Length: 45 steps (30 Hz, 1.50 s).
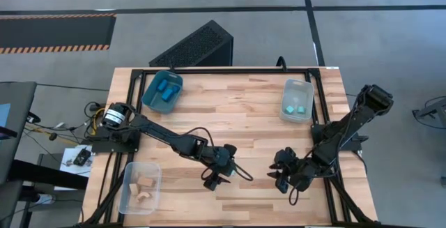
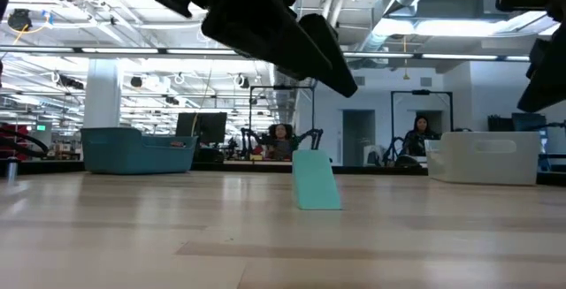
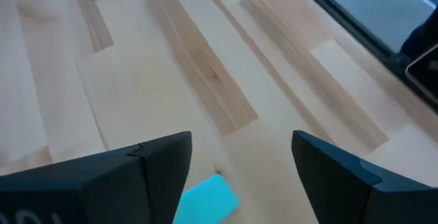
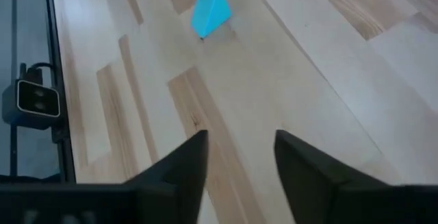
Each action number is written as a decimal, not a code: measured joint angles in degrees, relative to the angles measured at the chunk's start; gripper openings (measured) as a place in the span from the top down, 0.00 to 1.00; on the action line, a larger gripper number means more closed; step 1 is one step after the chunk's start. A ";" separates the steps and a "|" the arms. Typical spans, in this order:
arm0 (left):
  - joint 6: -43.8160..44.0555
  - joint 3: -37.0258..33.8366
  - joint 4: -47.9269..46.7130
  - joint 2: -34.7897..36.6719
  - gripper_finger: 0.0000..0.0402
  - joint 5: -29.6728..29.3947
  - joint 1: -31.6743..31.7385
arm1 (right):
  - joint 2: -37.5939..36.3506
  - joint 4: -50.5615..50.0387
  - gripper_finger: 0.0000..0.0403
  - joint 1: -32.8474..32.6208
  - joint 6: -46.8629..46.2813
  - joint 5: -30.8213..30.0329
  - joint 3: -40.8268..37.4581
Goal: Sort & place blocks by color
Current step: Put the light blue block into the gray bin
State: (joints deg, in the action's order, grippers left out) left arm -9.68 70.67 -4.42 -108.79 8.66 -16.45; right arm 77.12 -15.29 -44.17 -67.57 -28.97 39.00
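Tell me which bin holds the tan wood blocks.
The clear bin at the table's near left corner; the teal bin holds dark blue blocks, and the far right clear bin holds cyan ones.

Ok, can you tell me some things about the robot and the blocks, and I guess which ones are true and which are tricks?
1. A cyan block stands on the table. True.
2. The left gripper is squeezing that block. False: its jaws are open, with the block on the table below them and not gripped.
3. The teal bin holds dark blue blocks. True.
4. The right gripper carries a block. False: it is open and empty.
5. The tan blocks lie loose on the table. False: they are in a clear bin.
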 joint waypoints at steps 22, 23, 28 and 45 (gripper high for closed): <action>-29.91 -1.51 -3.83 -0.02 0.27 8.13 8.81 | 0.02 1.23 0.33 6.73 -2.14 1.15 0.00; -30.19 -1.53 -4.08 -0.02 0.28 9.15 9.10 | 0.02 1.38 0.33 7.07 -2.60 1.21 0.00; -33.16 -1.45 -2.63 -1.51 0.30 13.77 9.54 | 0.02 2.55 0.33 8.96 -2.48 2.91 0.00; -43.20 -0.17 -3.07 -9.39 0.31 18.78 9.36 | 0.04 4.72 0.33 10.22 -9.40 8.50 0.02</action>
State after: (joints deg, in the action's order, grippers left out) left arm -52.88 70.50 -7.49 -118.19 27.43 -7.09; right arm 77.17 -10.57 -33.95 -76.97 -20.47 39.03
